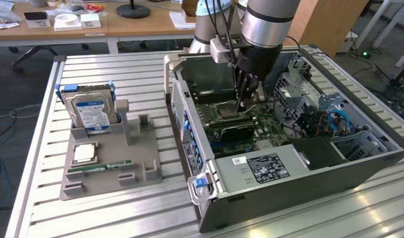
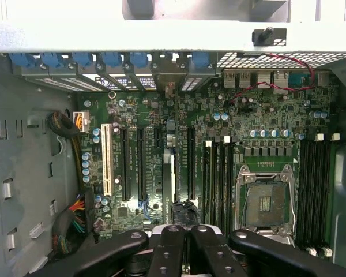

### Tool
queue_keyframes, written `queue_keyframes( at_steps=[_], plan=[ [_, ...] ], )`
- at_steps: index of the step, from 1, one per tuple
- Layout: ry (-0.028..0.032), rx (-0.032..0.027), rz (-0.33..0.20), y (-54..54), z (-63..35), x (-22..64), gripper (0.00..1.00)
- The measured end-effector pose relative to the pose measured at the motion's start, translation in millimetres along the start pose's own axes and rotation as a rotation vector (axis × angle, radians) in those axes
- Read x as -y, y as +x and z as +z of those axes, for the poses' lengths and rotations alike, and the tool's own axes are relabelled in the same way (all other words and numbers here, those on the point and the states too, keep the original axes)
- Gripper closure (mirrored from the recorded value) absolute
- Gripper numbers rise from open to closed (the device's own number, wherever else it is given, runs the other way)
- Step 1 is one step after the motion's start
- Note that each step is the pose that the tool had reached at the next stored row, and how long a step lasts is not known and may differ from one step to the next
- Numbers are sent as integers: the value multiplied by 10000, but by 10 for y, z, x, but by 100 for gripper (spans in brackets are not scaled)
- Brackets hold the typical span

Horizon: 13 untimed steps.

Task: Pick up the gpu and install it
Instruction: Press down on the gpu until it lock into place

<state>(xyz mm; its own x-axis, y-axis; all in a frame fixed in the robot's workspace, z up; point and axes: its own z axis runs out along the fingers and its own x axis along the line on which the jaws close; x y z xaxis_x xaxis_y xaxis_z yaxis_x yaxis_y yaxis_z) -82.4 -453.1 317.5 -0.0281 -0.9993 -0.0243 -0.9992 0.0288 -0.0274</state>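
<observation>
- Nearest in the exterior view, a ribbed silver aluminium table carries an open grey metal computer case lying on its side; a boxy grey power supply with a black-and-white label fills the case's near end
- On the exterior view's left, apart from the case, sits a matt grey plastic tray; a narrow green memory stick lies flat on it, a square silver processor chip lies just behind that, and a silver hard drive with a blue-white label stands upright in the tray's far holder
- The silver-and-grey cylindrical robot arm comes down almost vertically into the middle of the case; its black gripper points straight down over the green motherboard, just beside the square metal-framed processor socket
- In the wrist view, the gripper shows glossy black rounded fingers drawn in close together; the jaws are narrow, closed on nothing
- The gpu, a thin green circuit-board card seen edge-on, stands upright among the long black expansion slots, its far end reaching the rear wall under a row of blue plastic latches
- Farthest, wooden desks stand behind the table
</observation>
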Motion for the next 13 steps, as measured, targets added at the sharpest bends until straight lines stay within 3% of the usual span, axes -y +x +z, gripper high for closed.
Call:
queue_keyframes(
  at_steps=[13],
  plan=[
    [2, 3, -1, -3, 43, -1, 89]
  ],
)
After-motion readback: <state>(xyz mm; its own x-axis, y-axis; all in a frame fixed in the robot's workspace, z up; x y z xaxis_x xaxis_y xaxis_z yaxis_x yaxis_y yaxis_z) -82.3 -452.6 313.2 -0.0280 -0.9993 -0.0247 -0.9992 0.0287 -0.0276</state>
